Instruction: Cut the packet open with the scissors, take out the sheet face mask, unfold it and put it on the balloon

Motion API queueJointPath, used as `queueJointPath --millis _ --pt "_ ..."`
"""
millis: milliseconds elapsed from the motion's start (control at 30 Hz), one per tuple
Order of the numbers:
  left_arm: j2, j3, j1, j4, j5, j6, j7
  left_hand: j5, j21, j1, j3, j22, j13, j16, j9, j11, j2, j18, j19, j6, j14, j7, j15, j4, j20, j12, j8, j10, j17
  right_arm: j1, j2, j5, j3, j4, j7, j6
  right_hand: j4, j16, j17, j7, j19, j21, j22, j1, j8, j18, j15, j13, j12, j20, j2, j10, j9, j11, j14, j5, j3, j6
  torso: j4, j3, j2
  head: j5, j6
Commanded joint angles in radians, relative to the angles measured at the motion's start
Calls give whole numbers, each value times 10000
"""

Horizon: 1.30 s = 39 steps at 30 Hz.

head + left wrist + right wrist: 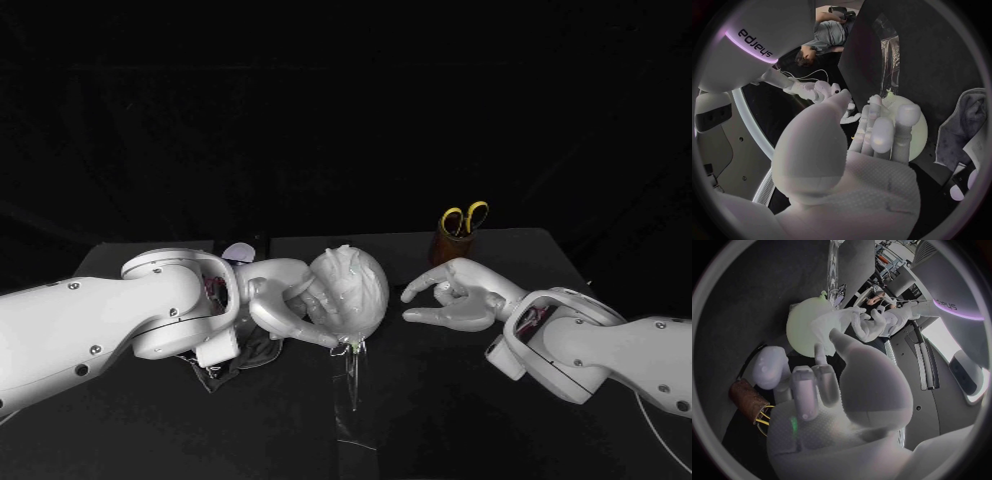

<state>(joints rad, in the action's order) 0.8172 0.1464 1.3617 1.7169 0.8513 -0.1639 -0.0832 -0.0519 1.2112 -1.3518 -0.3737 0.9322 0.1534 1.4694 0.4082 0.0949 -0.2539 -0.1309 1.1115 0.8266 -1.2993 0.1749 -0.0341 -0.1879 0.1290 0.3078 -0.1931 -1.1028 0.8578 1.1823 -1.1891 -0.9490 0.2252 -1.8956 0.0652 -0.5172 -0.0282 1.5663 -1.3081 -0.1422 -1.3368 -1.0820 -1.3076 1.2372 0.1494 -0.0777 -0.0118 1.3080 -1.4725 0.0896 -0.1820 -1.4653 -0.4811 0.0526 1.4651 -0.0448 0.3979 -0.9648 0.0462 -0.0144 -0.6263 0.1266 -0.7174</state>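
The pale balloon (351, 292) stands on a clear stand (351, 380) at the table's middle, with the wrinkled white sheet mask (343, 268) draped over it. My left hand (293, 300) lies against the balloon's left side, fingers straight on it and thumb low, as the left wrist view shows on the balloon (912, 134). My right hand (459, 298) hovers to the right of the balloon, apart from it, fingers loosely spread and holding nothing. In the right wrist view the balloon (807, 330) carries the mask (834, 320). The yellow-handled scissors (464, 218) stand in a brown holder (453, 246).
The dark grey cloth lies on the table under my left forearm, and shows in the left wrist view as the grey cloth (967, 125). The brown holder (747, 396) stands close behind my right hand.
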Motion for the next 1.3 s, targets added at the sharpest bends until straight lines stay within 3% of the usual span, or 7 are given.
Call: queueJointPath --millis 33,300,400,500,833,1200,1300 --pt "11 -6 -7 39 222 -428 135 35 -39 -91 101 -3 -10 -23 -31 62 8 -61 36 -56 -82 -18 4 -35 0 -42 62 8 -11 -11 -37 -335 2 10 -390 803 -1 45 -2627 3 109 82 -1199 21 -52 -166 62 2111 71 17 -114 -704 16 53 1057 -35 -127 74 -2 3 3 4 -69" --pt "174 -6 -17 -18 318 -608 123 35 -46 -259 389 15 -25 -48 -92 -28 66 -60 98 134 -110 -100 76 -146 -44 -96 39 -2 -14 -24 -91 -748 14 49 -639 1103 -30 45 -2627 -24 354 575 -1043 103 -143 -265 94 1840 620 86 -214 -501 55 81 1057 -34 -373 175 -7 5 -5 39 -106" --pt "307 -7 -22 -24 217 -711 147 34 -30 -316 433 49 -26 -53 -105 -48 97 -53 135 184 -120 -122 93 -168 -60 -100 30 -24 -14 -30 -114 -641 17 75 -577 827 -86 45 -2627 -6 274 443 -1075 153 -111 -249 90 1888 510 107 -135 -546 45 72 1057 -38 -449 84 -4 7 -4 20 -101" --pt "577 -10 -35 -19 -38 -877 257 30 233 -675 360 473 24 31 -83 -119 247 34 520 661 -420 -214 168 -132 -129 20 -174 -437 505 -33 -144 -359 18 125 -412 369 -137 45 -2627 37 -15 -43 -1213 325 -36 -173 51 2069 128 108 108 -698 30 26 1057 -43 -442 -112 -8 6 -3 28 -119" --pt "1167 -14 -46 -237 -1615 -1040 800 28 271 -1114 265 541 88 -11 -214 -323 223 50 641 719 -536 -328 340 -56 -267 125 -105 -924 587 19 -125 766 12 402 165 -757 -273 45 -2627 87 -377 -635 -1396 435 -19 -69 7 2308 -357 76 364 -870 71 -22 1057 -58 -479 -272 10 -5 -11 -41 -156" --pt "1269 -14 -48 -305 -3150 -841 1545 30 132 -1079 415 372 155 -160 -371 -358 165 28 530 497 -376 -561 388 -162 -345 107 79 -582 246 205 190 1193 2 719 388 -1019 -308 45 -2627 102 -404 -656 -1408 493 -27 -66 -1 2326 -394 67 456 -883 96 -32 1057 -83 -467 -311 -5 -3 -8 -133 -175" --pt "1278 -14 -47 -293 -3016 -722 1583 30 12 -1107 437 198 102 -291 -433 -223 209 6 439 437 -222 -557 302 -205 -321 -86 142 -90 -127 219 263 1241 1 755 422 -1020 -310 45 -2627 104 -398 -638 -1404 504 -26 -69 -2 2322 -387 66 467 -881 98 -34 1057 -86 -463 -319 -4 3 -3 -126 -192"
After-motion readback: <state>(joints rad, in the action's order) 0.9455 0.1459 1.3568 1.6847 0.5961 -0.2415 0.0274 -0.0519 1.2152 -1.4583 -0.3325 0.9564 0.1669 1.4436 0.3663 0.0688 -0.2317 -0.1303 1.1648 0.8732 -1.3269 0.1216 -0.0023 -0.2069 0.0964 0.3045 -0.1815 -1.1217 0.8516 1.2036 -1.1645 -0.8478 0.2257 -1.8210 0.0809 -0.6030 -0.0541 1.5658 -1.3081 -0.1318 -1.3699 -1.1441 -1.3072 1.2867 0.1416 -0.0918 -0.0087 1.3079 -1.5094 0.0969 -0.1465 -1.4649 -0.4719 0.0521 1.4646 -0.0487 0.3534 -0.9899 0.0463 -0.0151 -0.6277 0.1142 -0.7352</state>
